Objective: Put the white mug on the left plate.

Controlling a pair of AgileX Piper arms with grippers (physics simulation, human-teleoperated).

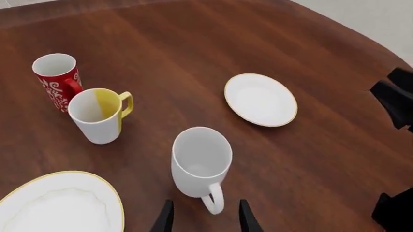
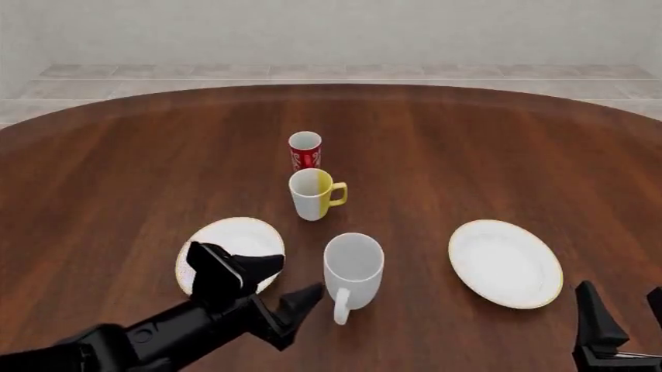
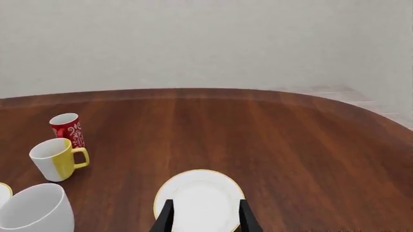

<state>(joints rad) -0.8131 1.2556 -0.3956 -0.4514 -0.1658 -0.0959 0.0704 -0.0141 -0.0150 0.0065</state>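
On the round dark wooden surface [image 2: 124, 155], the gold-rimmed white left plate [image 2: 243, 234] sits near the near edge beside the upright glossy white mug [image 2: 353, 267], whose handle faces the nearer, spread-fingered left gripper [image 2: 271, 291].

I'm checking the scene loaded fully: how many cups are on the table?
3. The white mug stands nearest the arms, between the two plates; the yellow-handled mug is behind it; the red-and-white cup is farthest back. None appears hidden.
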